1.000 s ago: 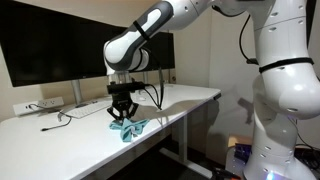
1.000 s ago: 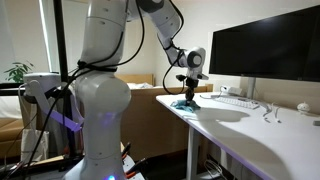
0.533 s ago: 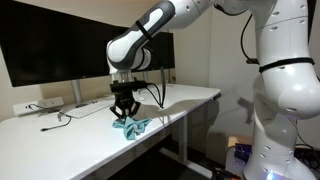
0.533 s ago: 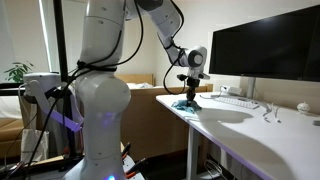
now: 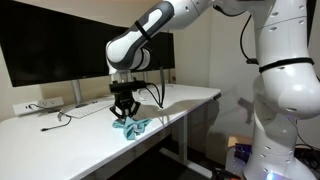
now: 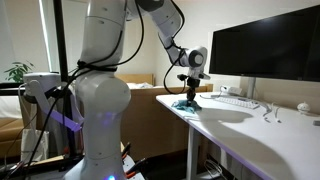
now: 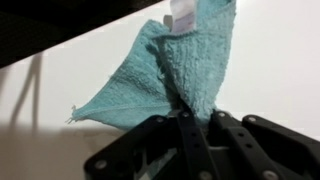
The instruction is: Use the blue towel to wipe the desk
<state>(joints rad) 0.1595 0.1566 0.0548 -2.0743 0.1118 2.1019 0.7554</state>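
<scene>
The blue towel [image 5: 129,126] lies crumpled on the white desk [image 5: 80,140] near its front edge, also seen at the desk's far end in an exterior view, the blue towel [image 6: 184,103]. My gripper [image 5: 122,113] points straight down onto it, shut on a fold of the cloth. In the wrist view the blue towel [image 7: 165,70] spreads away from the black fingers [image 7: 190,130], pinched between them, with a white tag at its far corner. The rest of the cloth rests on the desk [image 7: 270,60].
Dark monitors [image 5: 60,45] stand along the back of the desk. A white power strip [image 5: 38,105] and cables [image 5: 60,118] lie behind the towel. A keyboard [image 6: 232,101] and small items [image 6: 270,112] sit further along. The desk edge lies right beside the towel.
</scene>
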